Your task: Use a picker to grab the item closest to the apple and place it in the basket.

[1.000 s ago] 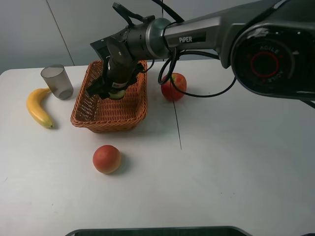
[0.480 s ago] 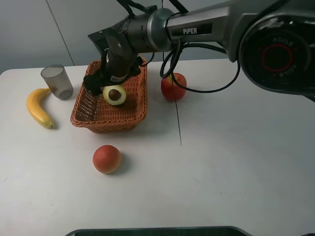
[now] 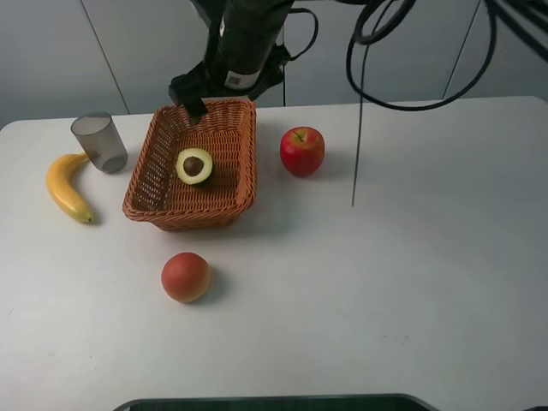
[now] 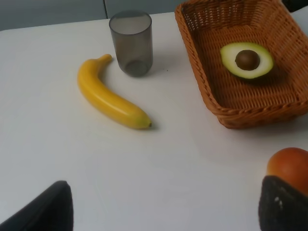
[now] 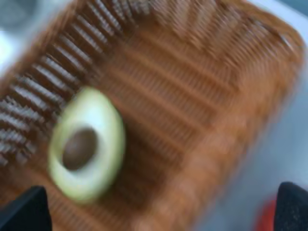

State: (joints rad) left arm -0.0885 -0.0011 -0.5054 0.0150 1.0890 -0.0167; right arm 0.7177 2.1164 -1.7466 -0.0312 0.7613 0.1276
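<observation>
Avocado half (image 3: 194,165) sits in basket (image 3: 190,221). Right gripper (image 3: 193,101) above far rim, jaws apart, empty; left gripper (image 4: 166,208) likewise apart. We should lift straight up, clear of the wicker.

Right arm (image 3: 248,43) reaches across the middle from above, wrist angled down, right gripper (image 3: 193,96) held high with jaws apart and empty; left gripper (image 4: 163,211) jaws spread wide, empty.

The avocado half (image 3: 194,165) lies in the basket (image 3: 190,219), apple (image 3: 302,151) to its right, cup (image 3: 99,142) and banana (image 3: 65,187) left, a round fruit (image 3: 186,276) in front.
</observation>
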